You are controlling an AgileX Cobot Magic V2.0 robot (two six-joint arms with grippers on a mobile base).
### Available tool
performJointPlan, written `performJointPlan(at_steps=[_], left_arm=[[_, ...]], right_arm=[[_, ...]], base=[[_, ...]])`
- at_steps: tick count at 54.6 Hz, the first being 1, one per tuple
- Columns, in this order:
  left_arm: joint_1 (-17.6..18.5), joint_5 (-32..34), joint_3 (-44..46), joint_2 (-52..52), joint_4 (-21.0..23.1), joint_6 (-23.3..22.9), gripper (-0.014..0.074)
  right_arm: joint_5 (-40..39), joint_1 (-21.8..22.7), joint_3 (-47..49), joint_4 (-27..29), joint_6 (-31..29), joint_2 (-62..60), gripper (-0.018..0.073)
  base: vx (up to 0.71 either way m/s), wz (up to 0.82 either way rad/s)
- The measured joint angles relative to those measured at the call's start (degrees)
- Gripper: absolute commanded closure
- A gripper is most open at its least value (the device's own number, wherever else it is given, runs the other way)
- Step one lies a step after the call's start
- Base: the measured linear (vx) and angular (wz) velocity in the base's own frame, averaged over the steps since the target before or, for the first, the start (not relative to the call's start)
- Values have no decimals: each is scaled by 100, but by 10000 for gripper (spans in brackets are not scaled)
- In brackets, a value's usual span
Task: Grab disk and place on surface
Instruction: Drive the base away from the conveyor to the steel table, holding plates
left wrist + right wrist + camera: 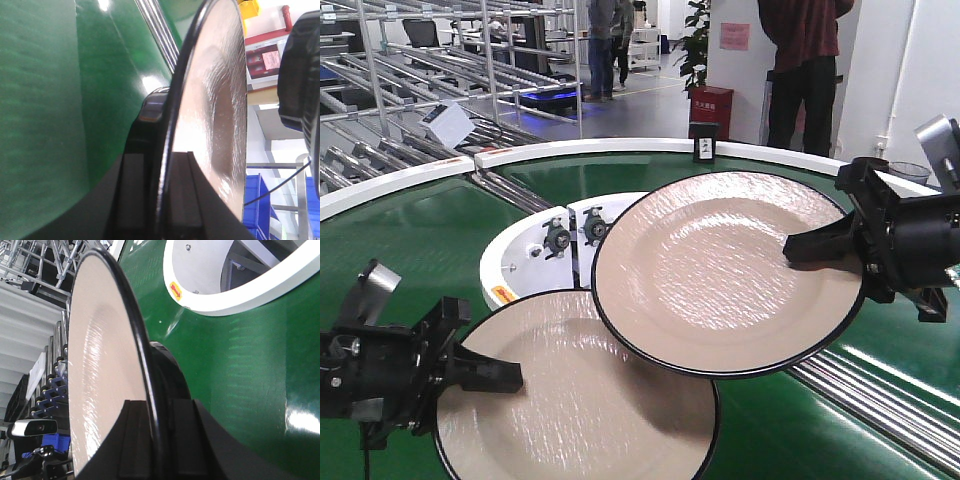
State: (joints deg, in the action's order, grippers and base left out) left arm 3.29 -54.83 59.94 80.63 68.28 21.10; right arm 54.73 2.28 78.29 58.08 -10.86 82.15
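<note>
Both tools are clamped on disks. The left tool [505, 375] reaches in roughly level from the lower left of the front view. It grips the near-left edge of the lower disk [580, 400], a round beige plate-like disk with a thin black rim. In the left wrist view that disk [215, 125] stands edge-on, its rim pinched between the two black fingers [132, 200], one on each face.

The right tool [798, 250] comes in from the right, its arm sloping slightly down toward the fingertips. It grips the right edge of the upper disk [720, 270], a matching beige disk with a black rim. The right wrist view shows this rim squeezed between the fingers [135, 440].

The upper disk overlaps the far right part of the lower disk; whether they touch cannot be told. Both are held over the glossy green ring-shaped conveyor belt [410, 240] and partly cover its white round inner frame [515, 260].
</note>
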Motion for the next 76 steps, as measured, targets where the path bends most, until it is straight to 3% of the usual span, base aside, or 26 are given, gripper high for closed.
performJointPlan(at_steps=[42, 76], left_arm=[[0, 12, 0, 0, -7, -5, 598], [0, 12, 0, 0, -13, -5, 598]], right_arm=[[11, -17, 0, 0, 0, 0, 564], [4, -17, 0, 0, 0, 0, 564]], base=[[-23, -6], [-23, -52]])
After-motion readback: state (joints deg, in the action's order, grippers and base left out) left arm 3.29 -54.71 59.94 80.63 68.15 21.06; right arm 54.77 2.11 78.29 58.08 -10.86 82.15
